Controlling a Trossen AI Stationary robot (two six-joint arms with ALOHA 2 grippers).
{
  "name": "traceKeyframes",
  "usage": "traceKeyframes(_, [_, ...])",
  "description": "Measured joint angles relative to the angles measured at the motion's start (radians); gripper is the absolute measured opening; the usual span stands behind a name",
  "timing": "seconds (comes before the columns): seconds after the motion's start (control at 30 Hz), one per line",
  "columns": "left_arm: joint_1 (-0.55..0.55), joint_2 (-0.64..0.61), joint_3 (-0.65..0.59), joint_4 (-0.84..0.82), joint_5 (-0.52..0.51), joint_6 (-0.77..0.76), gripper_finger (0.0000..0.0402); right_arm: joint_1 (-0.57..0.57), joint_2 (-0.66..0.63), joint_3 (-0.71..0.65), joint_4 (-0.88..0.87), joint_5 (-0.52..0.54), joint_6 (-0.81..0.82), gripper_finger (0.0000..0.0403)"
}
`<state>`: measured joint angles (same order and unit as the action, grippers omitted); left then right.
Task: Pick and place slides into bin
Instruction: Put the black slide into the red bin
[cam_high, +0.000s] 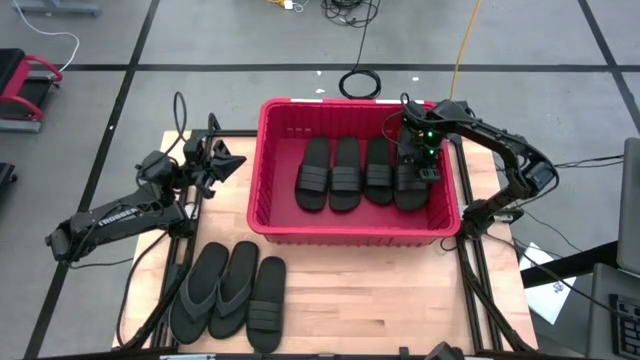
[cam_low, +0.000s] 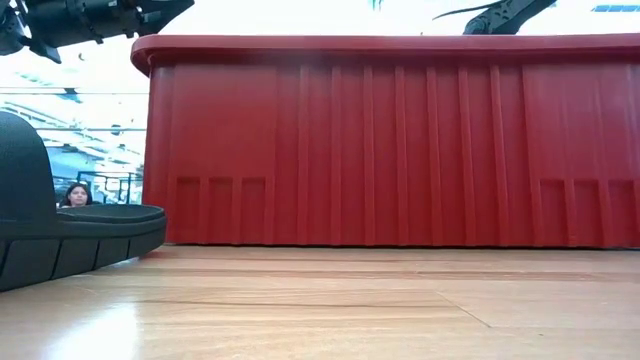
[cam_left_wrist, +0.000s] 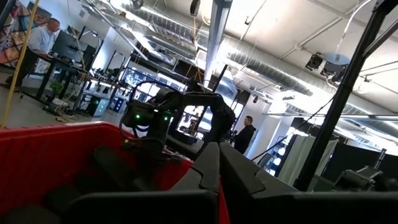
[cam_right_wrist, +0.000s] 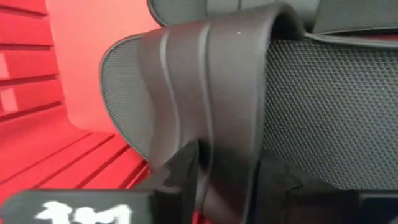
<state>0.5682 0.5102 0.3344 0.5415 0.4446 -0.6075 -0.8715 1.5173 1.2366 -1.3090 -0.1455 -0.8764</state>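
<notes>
High view: wooden table, left fingers closed, right fingers' state unclear.

Grey tiled floor with dark seams surrounds wooden table. Cables coil on floor beyond. Exposed silver ducts cross bright ceiling; person stands far off.

The left arm is folded back and held high, its left claw with fingers pressed together. The right arm is bent at the elbow, and the right claw points downward.
</notes>
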Motion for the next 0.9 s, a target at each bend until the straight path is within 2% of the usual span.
traceKeyframes(0.17, [0.0, 0.0, 0.0, 0.0, 0.0, 0.0, 0.002, 0.0, -0.002, 0.0, 0.01, 0.022, 0.029, 0.0149])
traceKeyframes(0.33, [0.0, 0.0, 0.0, 0.0, 0.001, 0.0, 0.0013, 0.002, -0.044, 0.0, 0.046, 0.046, 0.054, 0.0174])
traceKeyframes(0.5, [0.0, 0.0, 0.0, 0.001, 0.001, 0.0, 0.0001, 0.002, -0.113, 0.0, 0.096, 0.057, 0.056, 0.0184])
traceKeyframes(0.9, [0.0, 0.0, 0.0, 0.001, 0.0, 0.0, 0.0018, 0.047, -0.274, 0.0, 0.186, 0.08, 0.125, 0.0187])
